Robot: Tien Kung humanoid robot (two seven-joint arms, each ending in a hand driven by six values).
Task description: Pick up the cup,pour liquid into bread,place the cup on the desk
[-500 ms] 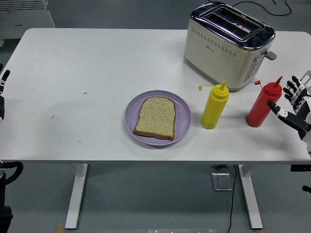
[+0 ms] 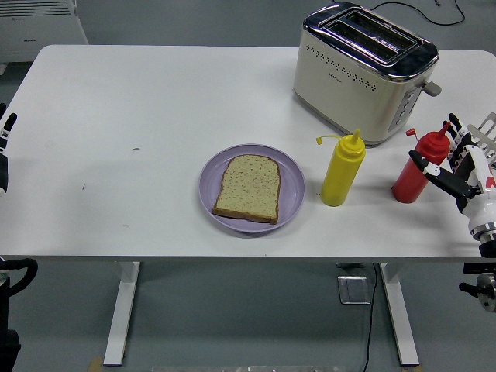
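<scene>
A slice of bread [image 2: 248, 188] lies on a purple plate [image 2: 292, 186] near the table's front middle. To its right stands a yellow squeeze bottle [image 2: 342, 170], upright, its cap hanging off on a strap. Further right stands a red squeeze bottle [image 2: 418, 168], also upright. My right hand [image 2: 448, 161] is at the right edge, fingers spread, with the thumb and fingertips right beside the red bottle; it holds nothing. My left hand [image 2: 5, 147] barely shows at the left edge. No cup is in view.
A cream and chrome toaster [image 2: 363, 71] stands at the back right, just behind the two bottles. The table's front edge runs close under my right hand.
My right hand has moved left and closer to the red bottle, its fingers now reaching beside the bottle's body. Everything else stays put.
</scene>
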